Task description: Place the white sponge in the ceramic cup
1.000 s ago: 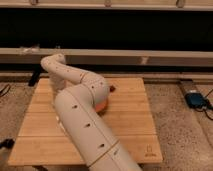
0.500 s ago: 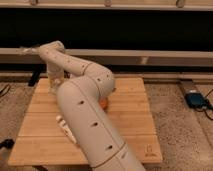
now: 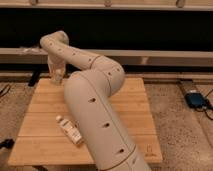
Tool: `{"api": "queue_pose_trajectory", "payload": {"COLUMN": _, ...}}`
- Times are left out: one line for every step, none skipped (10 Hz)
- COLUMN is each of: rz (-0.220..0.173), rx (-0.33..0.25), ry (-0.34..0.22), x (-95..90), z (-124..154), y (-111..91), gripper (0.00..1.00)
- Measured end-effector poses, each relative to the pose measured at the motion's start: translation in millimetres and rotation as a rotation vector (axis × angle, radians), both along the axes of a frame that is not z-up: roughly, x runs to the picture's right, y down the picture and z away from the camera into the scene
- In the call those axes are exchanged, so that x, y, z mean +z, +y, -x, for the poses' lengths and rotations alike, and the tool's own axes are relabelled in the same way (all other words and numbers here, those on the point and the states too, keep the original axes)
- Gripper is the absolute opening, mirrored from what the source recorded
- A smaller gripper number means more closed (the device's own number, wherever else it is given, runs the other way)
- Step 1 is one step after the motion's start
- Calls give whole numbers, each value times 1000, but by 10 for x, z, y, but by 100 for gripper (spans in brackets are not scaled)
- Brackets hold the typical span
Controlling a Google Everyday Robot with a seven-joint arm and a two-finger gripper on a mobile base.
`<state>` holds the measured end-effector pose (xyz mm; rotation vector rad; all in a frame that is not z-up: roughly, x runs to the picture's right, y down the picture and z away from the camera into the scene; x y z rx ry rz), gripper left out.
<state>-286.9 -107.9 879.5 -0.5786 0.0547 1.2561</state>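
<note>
The gripper (image 3: 57, 75) hangs well up over the upper-left corner of the wooden desk (image 3: 136, 107), at the end of the pale arm (image 3: 92, 95) that sweeps up from the lower middle of the frame and bends back to the left; whether it is spread or closed cannot be told, and a small pale shape at its tip may be the white sponge or only part of the gripper itself; I cannot say which. No sponge lies plainly on the bare boards, so it is either at that tip or hidden behind the arm; the ceramic cup is not in sight either, and the arm covers much of the middle of the desk. The one loose thing clearly showing is a white labelled tube (image 3: 69, 130) lying slantwise at the lower left of the desk, well apart from the gripper. By my judgement the sponge should be light and soft, giving under pressure and not slippery, so a gentle pinch across its short sides near the middle ought to hold it without crushing it out of shape; the cup, being ceramic, is likely hard, smooth and easily tipped, so the sponge should be lowered into its mouth from straight above rather than pushed against the rim.
</note>
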Motion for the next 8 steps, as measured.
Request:
{"api": "queue_pose_trajectory", "payload": {"rz": -26, "rx": 30, "ry": -7, "x": -52, "z": -69, "y": -154, "gripper": 0}}
{"api": "queue_pose_trajectory", "payload": {"rz": -43, "rx": 54, "ry": -8, "x": -79, "z": -129, "y": -261, "gripper": 0}}
{"api": "queue_pose_trajectory", "payload": {"rz": -63, "rx": 84, "ry": -6, "x": -97, "z": -223, "y": -392, "gripper": 0}}
{"api": "queue_pose_trajectory", "payload": {"rz": -83, "rx": 114, "ry": 1, "x": -101, "z": -350, "y": -526, "gripper": 0}}
{"api": "queue_pose_trajectory", "payload": {"rz": -99, "rx": 136, "ry": 12, "x": -89, "z": -481, "y": -629, "gripper": 0}}
{"api": "queue_pose_trajectory", "payload": {"rz": -110, "rx": 149, "ry": 22, "x": -74, "z": -580, "y": -699, "gripper": 0}}
{"api": "queue_pose_trajectory", "payload": {"rz": -121, "rx": 162, "ry": 33, "x": -34, "z": -693, "y": -757, "gripper": 0}}
{"api": "queue_pose_trajectory", "payload": {"rz": -127, "rx": 169, "ry": 37, "x": -5, "z": -750, "y": -782, "gripper": 0}}
